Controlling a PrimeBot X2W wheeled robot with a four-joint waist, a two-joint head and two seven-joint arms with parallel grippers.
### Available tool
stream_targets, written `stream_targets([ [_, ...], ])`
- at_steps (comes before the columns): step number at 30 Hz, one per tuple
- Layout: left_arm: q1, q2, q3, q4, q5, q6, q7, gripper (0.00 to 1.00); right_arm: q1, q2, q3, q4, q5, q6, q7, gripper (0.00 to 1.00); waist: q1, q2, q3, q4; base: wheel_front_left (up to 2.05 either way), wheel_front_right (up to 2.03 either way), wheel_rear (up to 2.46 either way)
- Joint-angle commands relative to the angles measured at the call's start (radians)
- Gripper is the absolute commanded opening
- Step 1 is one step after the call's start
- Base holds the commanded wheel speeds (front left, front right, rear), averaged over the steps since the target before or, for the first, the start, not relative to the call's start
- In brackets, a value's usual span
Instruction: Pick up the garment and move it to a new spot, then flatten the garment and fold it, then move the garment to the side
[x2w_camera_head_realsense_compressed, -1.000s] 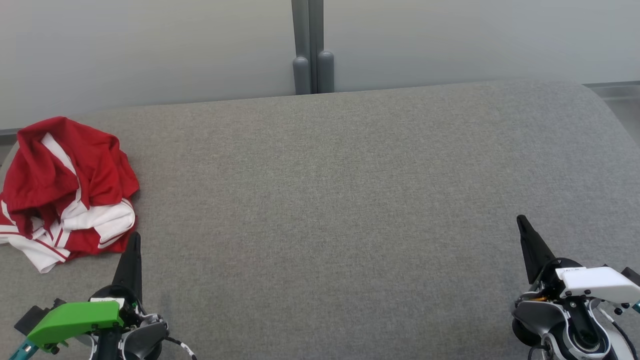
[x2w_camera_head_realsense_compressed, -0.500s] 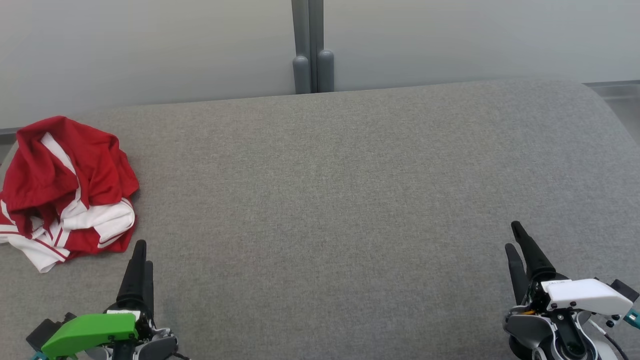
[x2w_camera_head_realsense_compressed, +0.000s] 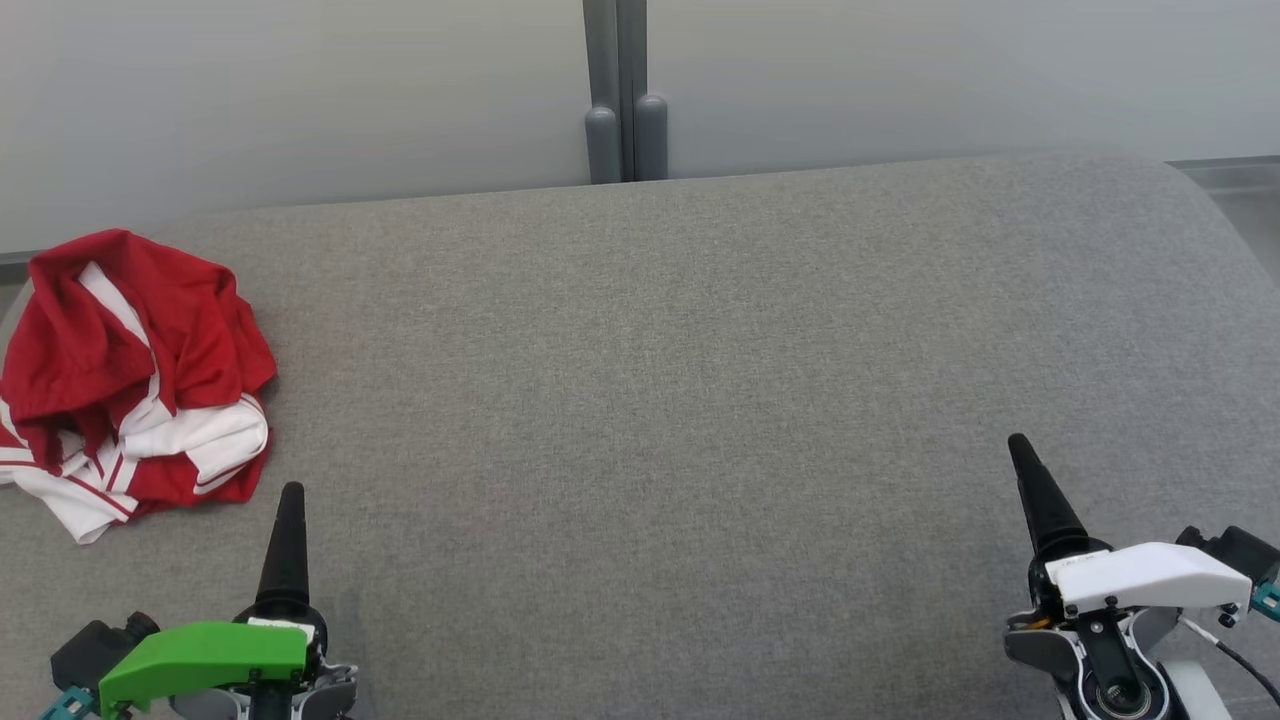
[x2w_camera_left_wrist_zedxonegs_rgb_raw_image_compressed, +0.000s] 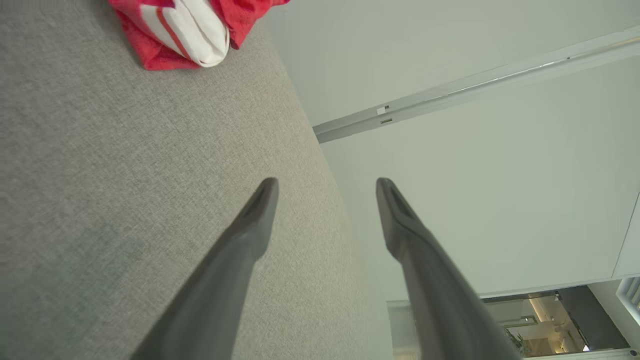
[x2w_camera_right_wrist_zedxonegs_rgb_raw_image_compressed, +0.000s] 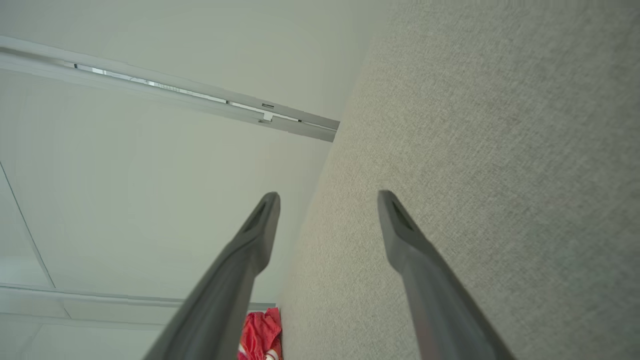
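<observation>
Head view: crumpled red-and-white garment (x2w_camera_head_realsense_compressed: 135, 380) lies at the left edge of the grey, seemingly padded tabletop (x2w_camera_head_realsense_compressed: 700, 350); left gripper (x2w_camera_left_wrist_zedxonegs_rgb_raw_image_compressed: 325, 185) and right gripper (x2w_camera_right_wrist_zedxonegs_rgb_raw_image_compressed: 327, 197) sit near, fingers (x2w_camera_left_wrist_zedxonegs_rgb_raw_image_compressed: 250, 225) released, empty.

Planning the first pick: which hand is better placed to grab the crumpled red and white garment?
Left. The left hand, open, sits close to the garment at the grey surface's left end; the right hand, also open, is far across at the other side.

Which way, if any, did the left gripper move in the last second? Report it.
Yes. The left gripper has shifted rightward and back toward the robot in the head view, away from the garment.
</observation>
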Motion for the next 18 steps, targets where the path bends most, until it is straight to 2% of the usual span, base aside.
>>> stream_targets([
  [1,-0.027,0.007,0.002,-0.011,0.057,-0.002,-0.012,1.0,-0.03,-0.01,0.007,-0.017,-0.058,0.0,-0.014,1.0,0.0,0.0,0.001,0.0,0.0,0.0,0.0],
  [18,-0.026,0.006,-0.024,0.006,0.444,0.003,-0.078,1.0,-0.035,-0.011,0.052,-0.009,-0.406,0.0,-0.082,1.0,0.0,0.0,0.005,0.002,0.0,0.0,0.0],
])
